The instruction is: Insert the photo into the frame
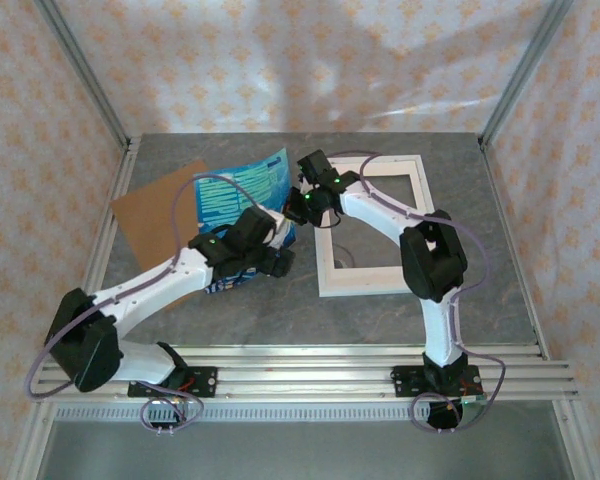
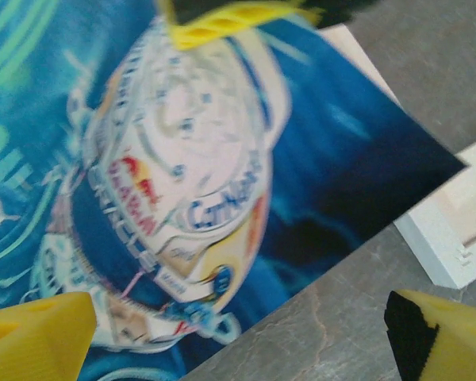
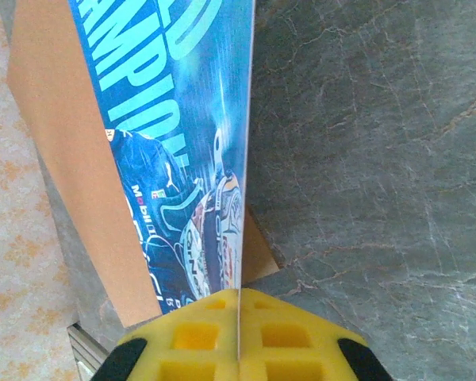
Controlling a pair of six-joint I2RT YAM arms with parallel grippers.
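Right arm bent at elbow, reaching far-left over frame (image 1: 370, 283); right gripper (image 1: 302, 192) clenched on right edge of photo (image 1: 242, 190). Left arm stretched rightward over brown board (image 1: 150, 215); left gripper (image 1: 272, 260) above photo's near part, jaws spread, grasping nothing. Photo tilted up off table (image 1: 480, 300), between board and frame. Right wrist view showed yellow pads (image 3: 190, 341) pinching photo edge-on. Left wrist view showed helmet print close, white frame corner (image 2: 460, 246) just right of photo
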